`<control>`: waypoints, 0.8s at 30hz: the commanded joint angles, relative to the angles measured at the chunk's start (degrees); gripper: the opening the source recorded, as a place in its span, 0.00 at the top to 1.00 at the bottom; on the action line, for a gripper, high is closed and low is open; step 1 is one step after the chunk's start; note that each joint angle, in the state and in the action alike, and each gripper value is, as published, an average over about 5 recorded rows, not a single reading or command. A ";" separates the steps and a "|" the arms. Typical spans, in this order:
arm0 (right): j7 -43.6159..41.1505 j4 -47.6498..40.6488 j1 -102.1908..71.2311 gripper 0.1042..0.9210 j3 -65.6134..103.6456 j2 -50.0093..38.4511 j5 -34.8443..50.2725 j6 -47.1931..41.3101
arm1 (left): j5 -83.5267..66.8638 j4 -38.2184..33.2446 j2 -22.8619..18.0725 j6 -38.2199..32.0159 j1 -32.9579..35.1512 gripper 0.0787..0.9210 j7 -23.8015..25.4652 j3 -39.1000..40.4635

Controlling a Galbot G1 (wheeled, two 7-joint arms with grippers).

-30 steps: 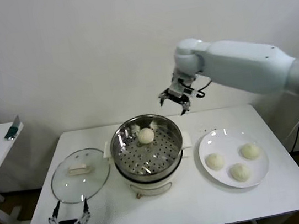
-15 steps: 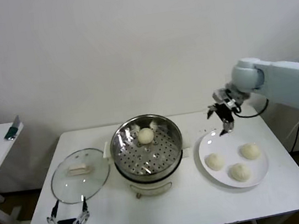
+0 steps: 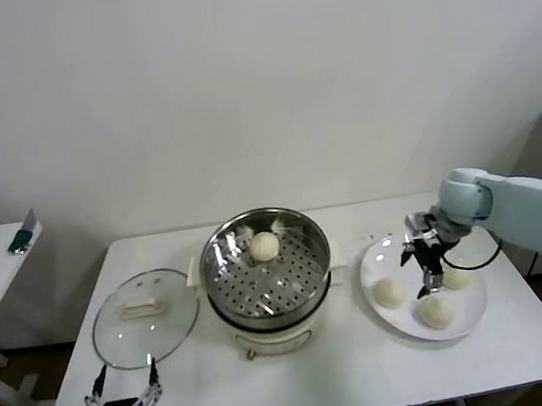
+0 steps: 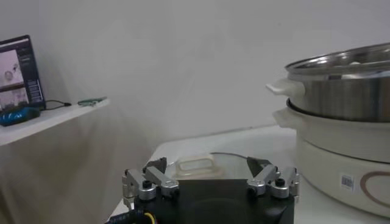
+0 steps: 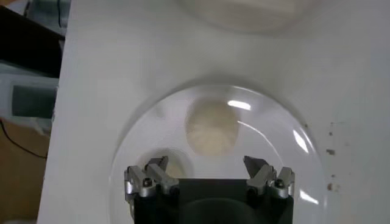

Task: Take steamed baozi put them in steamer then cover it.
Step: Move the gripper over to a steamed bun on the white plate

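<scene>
Head view, right of centre: right gripper (image 3: 428,264), jaws wide and empty, hangs over the plate (image 3: 474,316) of steamed baozi (image 3: 390,293), so it looks ready to drop and close on one for the steamer (image 3: 268,269).

cover (image 3: 146,321) left of steamer (image 3: 269,274), one baozi (image 3: 264,246) inside, three on plate (image 3: 473,314) right

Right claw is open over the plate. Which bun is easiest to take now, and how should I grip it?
Take the front bun; the right claw hovers open just behind it. Come straight down from above and close across its widest middle: it is a smooth dome with no handle. It sits apart from the other two buns on the plate, so the fingers should have room on both sides.
</scene>
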 commanded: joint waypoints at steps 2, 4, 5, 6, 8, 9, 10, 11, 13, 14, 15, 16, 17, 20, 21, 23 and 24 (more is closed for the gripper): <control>0.54 -6.26 -7.31 0.12 5.40 6.04 -2.17 -0.93 | 0.12 0.32 -0.26 -0.10 0.61 0.12 0.42 -0.20; 0.54 -7.24 -7.40 0.12 5.52 7.02 -2.71 -0.74 | 0.23 0.37 -0.32 -0.12 0.64 0.12 0.38 -0.23; 0.51 -7.71 -7.41 0.12 5.56 7.42 -2.96 -0.61 | 0.28 0.39 -0.33 -0.15 0.66 0.12 0.36 -0.25; 0.48 -8.17 -7.44 0.12 5.62 7.75 -3.12 -0.51 | 0.31 0.41 -0.34 -0.18 0.68 0.12 0.34 -0.27; 0.41 -8.89 -7.51 0.12 5.74 8.19 -3.27 -0.39 | 0.31 0.47 -0.35 -0.19 0.71 0.12 0.31 -0.32; 0.36 -9.18 -7.56 0.12 5.81 8.38 -3.37 -0.36 | 0.31 0.50 -0.35 -0.21 0.71 0.12 0.30 -0.34; 0.33 -9.45 -7.64 0.12 5.87 8.52 -3.54 -0.30 | 0.30 0.53 -0.35 -0.21 0.72 0.12 0.29 -0.36; 0.30 -9.68 -7.70 0.12 5.94 8.67 -3.70 -0.24 | 0.30 0.57 -0.36 -0.22 0.72 0.12 0.28 -0.37; 0.23 -10.01 -7.79 0.12 6.03 8.89 -3.95 -0.10 | 0.32 0.66 -0.36 -0.26 0.72 0.12 0.28 -0.37; 0.18 -10.07 -7.79 0.12 5.98 8.96 -3.99 -0.04 | 0.34 0.71 -0.37 -0.27 0.72 0.12 0.27 -0.36; 0.13 -10.07 -7.77 0.12 5.87 9.03 -4.00 -0.01 | 0.37 0.76 -0.39 -0.28 0.71 0.12 0.27 -0.35; 0.14 -10.08 -7.75 0.12 5.75 9.12 -4.01 -0.01 | 0.38 0.81 -0.40 -0.29 0.69 0.12 0.27 -0.34; 0.15 -10.10 -7.73 0.12 5.65 9.22 -4.01 -0.01 | 0.38 0.83 -0.42 -0.28 0.67 0.12 0.26 -0.32; 0.20 -10.17 -7.61 0.13 5.54 9.40 -3.92 -0.02 | 0.40 0.73 -0.50 -0.20 0.59 0.12 0.24 -0.29; 0.13 -10.14 -7.49 0.15 5.49 9.36 -3.88 0.03 | 0.40 0.65 -0.53 -0.16 0.55 0.12 0.24 -0.29; -0.03 -10.02 -7.16 0.17 5.35 9.08 -3.74 0.13 | 0.41 0.48 -0.58 -0.07 0.48 0.12 0.24 -0.26; -0.13 -9.93 -6.95 0.19 5.25 8.89 -3.65 0.19 | 0.42 0.41 -0.60 -0.03 0.44 0.12 0.25 -0.24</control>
